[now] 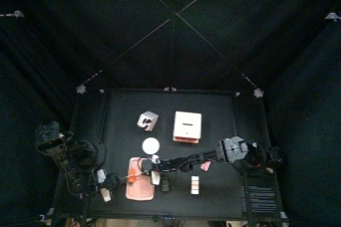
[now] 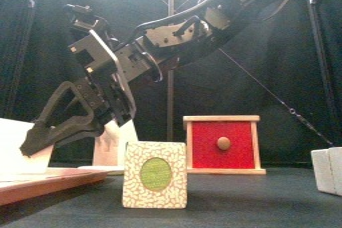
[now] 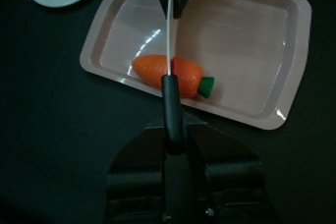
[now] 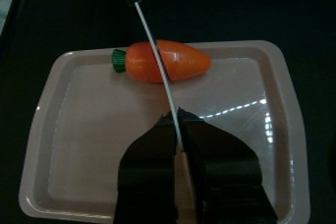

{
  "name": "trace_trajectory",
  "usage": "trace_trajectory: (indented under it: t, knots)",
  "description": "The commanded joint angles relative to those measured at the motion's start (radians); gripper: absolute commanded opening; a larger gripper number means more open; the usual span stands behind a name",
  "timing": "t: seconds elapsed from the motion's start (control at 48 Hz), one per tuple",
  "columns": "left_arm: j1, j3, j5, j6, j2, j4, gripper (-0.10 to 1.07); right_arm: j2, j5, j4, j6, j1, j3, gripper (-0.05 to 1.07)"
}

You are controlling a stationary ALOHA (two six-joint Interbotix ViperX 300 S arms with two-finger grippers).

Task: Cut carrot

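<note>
An orange carrot [image 4: 184, 63] with a green stub lies whole near one end of a pale pink tray [image 4: 79, 149]. My right gripper [image 4: 178, 135] is shut on the far end of a knife's blade, and the thin blade runs across the carrot close to its green end. Whether the edge touches the carrot I cannot tell. In the left wrist view the carrot [image 3: 147, 67] and the tray [image 3: 250, 31] show again, with the blade [image 3: 172, 41] seen edge-on. My left gripper [image 3: 168, 83] is shut on the knife's black handle, its tips right at the carrot.
A white plate [image 1: 151, 146] sits just behind the tray [image 1: 138, 189]. A box with a red front [image 2: 223, 144] stands at mid-table. A patterned block with a green oval [image 2: 155, 175] stands near the front edge. A white object [image 2: 329, 170] is at the far right.
</note>
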Motion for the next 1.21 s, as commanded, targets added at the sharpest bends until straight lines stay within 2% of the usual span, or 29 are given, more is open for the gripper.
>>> trace_trajectory:
  t: [0.0,0.271,0.375,0.583,0.812,1.0,1.188]
  knots:
    - [0.011,-0.008,-0.014,0.002,0.002,0.006,0.43,-0.023,-0.003,0.008,0.005,-0.014,-0.011,0.31]
    - [0.014,-0.012,-0.014,0.002,0.002,0.008,0.43,-0.020,0.008,0.025,0.005,-0.014,-0.005,0.31]
    - [0.012,-0.015,-0.011,0.005,-0.008,0.035,0.43,-0.028,0.008,0.023,0.005,-0.015,-0.005,0.31]
    - [0.012,-0.025,0.005,0.018,-0.043,0.089,0.43,-0.077,0.023,0.017,0.005,-0.011,0.002,0.31]
    - [0.014,-0.026,0.075,0.021,-0.103,0.141,0.43,-0.147,0.021,0.014,0.002,-0.009,0.035,0.31]
    - [0.029,-0.011,0.115,0.035,-0.140,0.163,0.43,-0.195,-0.005,0.012,0.002,-0.015,0.075,0.31]
    - [0.064,-0.008,0.114,0.081,-0.173,0.190,0.43,-0.253,-0.092,0.012,0.002,-0.017,0.144,0.32]
